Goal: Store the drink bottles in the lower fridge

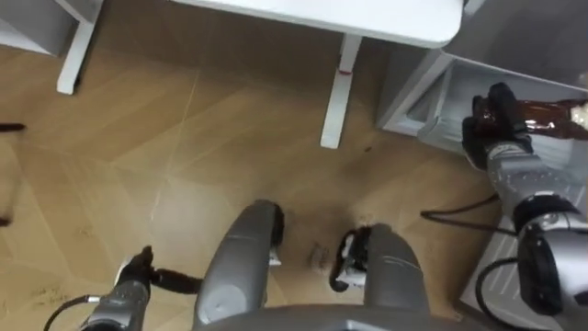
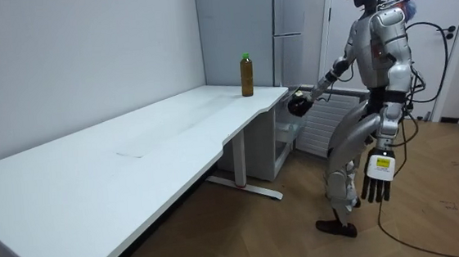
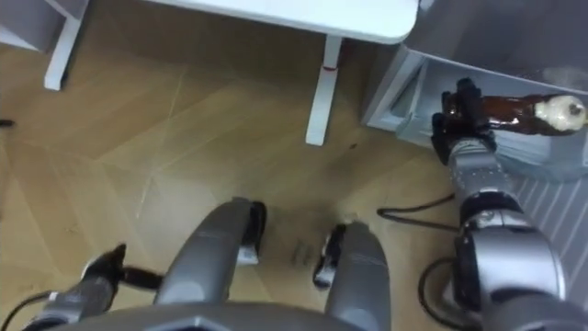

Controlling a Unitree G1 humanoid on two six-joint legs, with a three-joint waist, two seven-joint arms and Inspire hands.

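My right hand (image 1: pixel 491 127) (image 3: pixel 459 121) is shut on a dark brown bottle (image 1: pixel 544 117) (image 3: pixel 513 110) with a pale cap, held sideways. It is held out at the open lower fridge compartment (image 1: pixel 439 94) (image 3: pixel 402 90), a grey box low on my right. In the room view this right hand (image 2: pixel 299 104) reaches past the table's end towards the fridge (image 2: pixel 289 25). A second brown bottle (image 2: pixel 247 75) with a green cap stands upright on the white table (image 2: pixel 172 133), near its far end. My left hand (image 2: pixel 379 184) (image 1: pixel 134 272) hangs open at my side, holding nothing.
The white table's leg (image 1: pixel 337 92) stands on the wood floor just left of the fridge compartment. A white ribbed panel (image 2: pixel 321 123) (image 1: pixel 496 276) leans low beside the fridge on my right. Open floor (image 1: pixel 138 156) lies to my left.
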